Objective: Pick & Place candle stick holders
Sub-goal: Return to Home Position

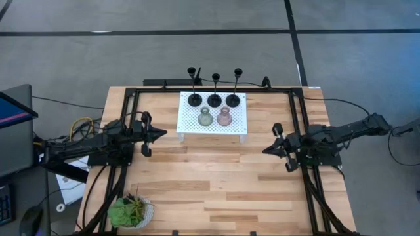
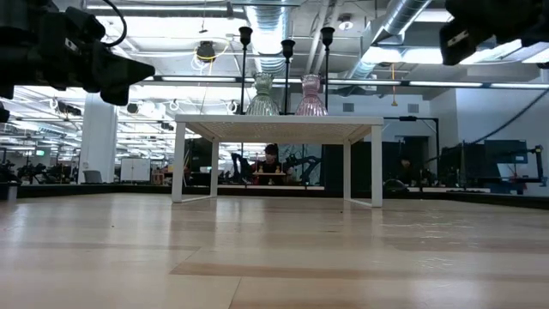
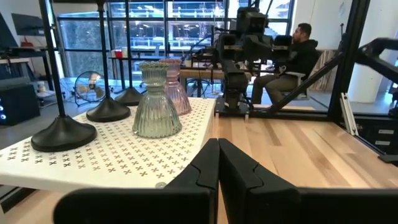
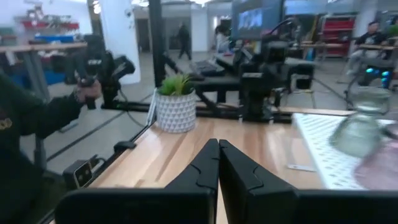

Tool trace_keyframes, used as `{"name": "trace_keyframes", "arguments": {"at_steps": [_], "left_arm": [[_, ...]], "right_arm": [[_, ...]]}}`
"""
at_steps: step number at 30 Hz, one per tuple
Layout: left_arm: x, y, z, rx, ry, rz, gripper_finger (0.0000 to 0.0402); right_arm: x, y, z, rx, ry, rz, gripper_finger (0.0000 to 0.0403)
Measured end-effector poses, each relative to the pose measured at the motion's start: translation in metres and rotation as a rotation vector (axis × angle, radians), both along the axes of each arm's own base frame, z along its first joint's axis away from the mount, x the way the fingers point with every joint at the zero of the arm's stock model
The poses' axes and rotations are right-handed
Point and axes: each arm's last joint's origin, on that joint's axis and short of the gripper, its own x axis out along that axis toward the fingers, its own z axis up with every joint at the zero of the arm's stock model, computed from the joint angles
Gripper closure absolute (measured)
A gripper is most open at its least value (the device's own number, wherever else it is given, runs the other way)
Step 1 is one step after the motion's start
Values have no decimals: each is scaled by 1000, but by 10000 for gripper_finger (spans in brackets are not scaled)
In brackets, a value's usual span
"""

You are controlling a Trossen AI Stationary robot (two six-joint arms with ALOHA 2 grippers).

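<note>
Wooden table [image 1: 216, 190]: three black candle holders [image 1: 214, 100], green holder [image 1: 205, 118] and pink holder [image 1: 224, 117] stand on the white shelf [image 1: 187, 124]; left gripper [image 1: 161, 132] and right gripper [image 1: 266, 150], fingers together and empty, should withdraw level, clear of it.

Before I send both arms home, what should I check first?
1. Left gripper shut and empty: ok.
2. Right gripper shut and empty: ok.
3. Three black candle holders upright in a row at the back of the white shelf: ok.
4. Green holder and pink holder upright side by side in front of them: ok.
5. Both grippers off to the shelf's sides, touching nothing: ok.
6. Person beyond the table edge in the right wrist view, clearance from the arms: cannot tell.
</note>
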Motion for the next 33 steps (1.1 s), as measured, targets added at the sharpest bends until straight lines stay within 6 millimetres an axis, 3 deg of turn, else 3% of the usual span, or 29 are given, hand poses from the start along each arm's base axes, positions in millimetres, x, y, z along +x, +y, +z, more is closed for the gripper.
{"name": "trace_keyframes", "arguments": {"at_steps": [6, 14, 21, 33], "left_arm": [[0, 0, 0, -1, 2, 0, 396], [0, 0, -1, -2, 7, 0, 395], [0, 0, -1, -2, 8, 0, 394], [0, 0, -1, -3, 16, 0, 394]], "right_arm": [[-27, -12, 7, 18, -80, -30, 403], [-47, -18, 4, 12, -110, -45, 403], [-44, -18, -4, -40, -98, -55, 403], [-31, -16, -42, -31, -29, -53, 403]]}}
